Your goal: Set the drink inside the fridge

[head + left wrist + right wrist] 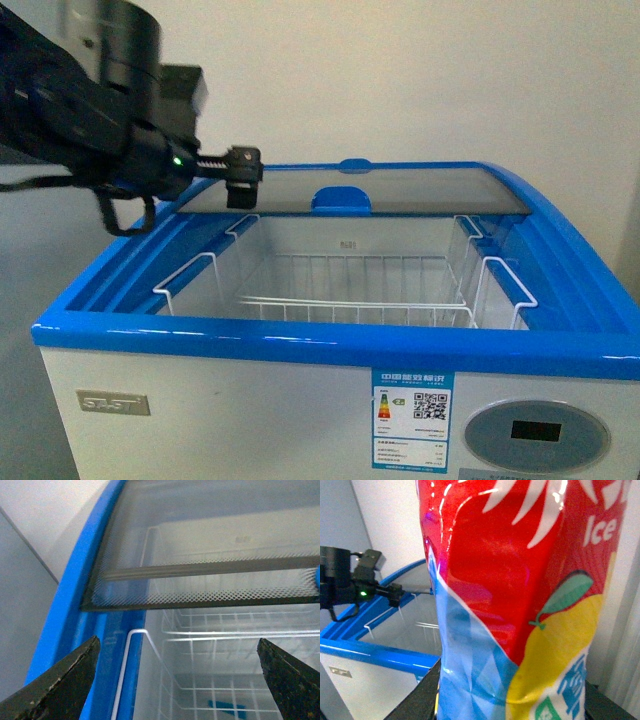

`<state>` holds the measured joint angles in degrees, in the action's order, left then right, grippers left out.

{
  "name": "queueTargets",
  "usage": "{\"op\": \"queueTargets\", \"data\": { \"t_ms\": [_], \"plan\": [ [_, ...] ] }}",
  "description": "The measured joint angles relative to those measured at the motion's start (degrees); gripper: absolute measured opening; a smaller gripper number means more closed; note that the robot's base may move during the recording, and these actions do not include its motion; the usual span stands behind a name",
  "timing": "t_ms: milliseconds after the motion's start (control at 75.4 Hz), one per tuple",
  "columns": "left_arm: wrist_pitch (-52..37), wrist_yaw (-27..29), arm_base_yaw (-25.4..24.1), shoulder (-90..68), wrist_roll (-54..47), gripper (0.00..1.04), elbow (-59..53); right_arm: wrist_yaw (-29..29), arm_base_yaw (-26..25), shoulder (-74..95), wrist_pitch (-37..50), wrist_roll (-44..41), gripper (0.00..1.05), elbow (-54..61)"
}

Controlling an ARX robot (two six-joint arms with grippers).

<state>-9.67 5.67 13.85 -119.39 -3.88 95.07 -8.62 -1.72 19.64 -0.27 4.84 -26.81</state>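
1. Left gripper (243, 180): fingers spread wide and empty, at the left end of the lid's (400, 190) front edge. Contact cannot be determined. The lid sits back and the fridge (300, 345) is open.
2. Right gripper (512, 680): fingers closed on the drink (520, 580), held roughly upright, well apart from the fridge and off its front.
3. Advised: bring the drink over the front rim, clear of the left arm and lid edge. Lower it upright into the basket (350, 300) and release only once seated.

Plain grey floor (28, 275) at the lower left of the frame; beside it the white, blue-rimmed fridge (250, 410), foot hidden below the frame edge.
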Motion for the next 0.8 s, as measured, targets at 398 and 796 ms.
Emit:
{"op": "queueTargets", "data": {
  "t_ms": [398, 796],
  "plan": [
    [-37.77, 1.73, -5.81, 37.64, 3.56, 0.29, -61.53, -22.08, -9.55, 13.90, -38.49, -22.08, 0.40, -16.09],
    [-41.00, -1.40, -9.33, 52.04, 3.76, 0.03, -79.10, -11.06, 1.73, 60.78, -17.14, -66.60, 0.40, -40.81]
  ]
}}
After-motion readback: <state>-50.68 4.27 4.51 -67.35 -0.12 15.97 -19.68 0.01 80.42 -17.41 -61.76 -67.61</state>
